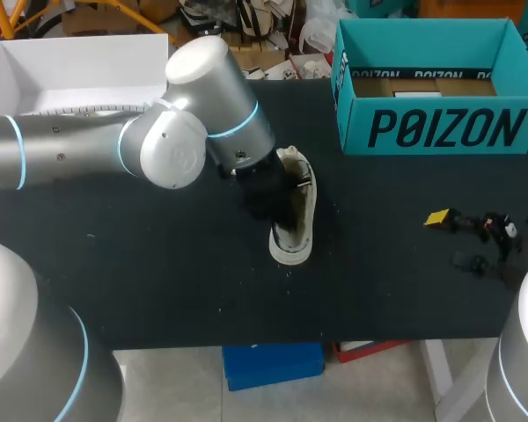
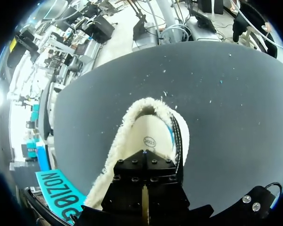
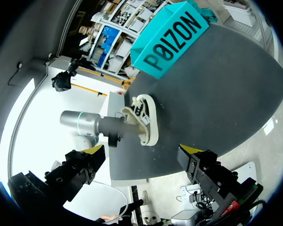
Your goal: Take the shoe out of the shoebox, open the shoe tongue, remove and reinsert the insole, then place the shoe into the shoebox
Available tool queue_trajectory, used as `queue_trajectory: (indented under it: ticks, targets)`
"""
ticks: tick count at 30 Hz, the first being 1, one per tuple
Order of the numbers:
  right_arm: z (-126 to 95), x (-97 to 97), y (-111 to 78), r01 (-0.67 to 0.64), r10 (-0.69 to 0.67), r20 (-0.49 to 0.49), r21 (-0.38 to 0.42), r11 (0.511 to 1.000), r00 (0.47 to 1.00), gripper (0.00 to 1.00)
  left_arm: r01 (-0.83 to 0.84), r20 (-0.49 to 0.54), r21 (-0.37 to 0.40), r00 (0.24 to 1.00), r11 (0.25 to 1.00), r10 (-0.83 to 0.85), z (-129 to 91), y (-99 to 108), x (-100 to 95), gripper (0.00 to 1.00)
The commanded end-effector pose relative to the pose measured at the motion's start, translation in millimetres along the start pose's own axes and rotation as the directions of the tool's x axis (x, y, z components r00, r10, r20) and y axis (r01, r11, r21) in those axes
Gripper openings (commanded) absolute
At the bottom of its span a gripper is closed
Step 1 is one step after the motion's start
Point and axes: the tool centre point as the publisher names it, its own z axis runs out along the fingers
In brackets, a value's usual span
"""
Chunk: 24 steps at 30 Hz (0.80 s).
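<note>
Big black table (image 1: 158, 264) with the teal shoebox (image 1: 431, 88) sitting open at the far right corner and a white box (image 1: 70, 75) at the far left. My left arm (image 1: 88, 149) comes in from the left, past the middle. The shoe (image 1: 292, 230) is out of the shoebox, on the table around the middle and well apart from it.

The left gripper (image 1: 264, 195) is pushed down right into the shoe's fleecy opening. In its wrist view the black body blocks everything, so honestly can't tell if it's pinching something, but it's shut. The insole (image 2: 151, 136) shows just ahead of it, inside the shoe.

The right gripper (image 3: 141, 150) hangs over the table's right side, fingers (image 3: 93, 149) spread wide with nothing between them, and the shoe sits well ahead of it.
</note>
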Motion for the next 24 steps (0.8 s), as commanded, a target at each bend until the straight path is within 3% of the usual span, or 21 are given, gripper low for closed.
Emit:
queue_trajectory:
  ticks: [1,5,9,24]
  targets:
    - [-1.9,0.4,-1.0,-0.001,0.001,-0.001,-0.002,1.0,1.0,1.0,-0.034,-0.03,-0.026,0.999,0.999,0.033,-38.1,-10.9,6.7,0.0]
    - [-1.9,0.4,-1.0,-0.001,0.001,-0.001,-0.002,1.0,1.0,1.0,-0.079,-0.095,-0.029,0.993,0.996,0.076,-53.8,-11.1,12.4,0.0]
    - [-1.9,0.4,-1.0,-0.001,0.001,-0.001,-0.002,1.0,1.0,1.0,-0.094,-0.135,-0.018,0.987,0.995,0.09,-56.0,-11.6,16.0,0.0]
    - [-1.9,0.4,-1.0,-0.001,0.001,-0.001,-0.002,1.0,1.0,1.0,-0.124,-0.176,0.026,0.976,0.992,0.127,-20.9,-12.1,3.8,0.0]
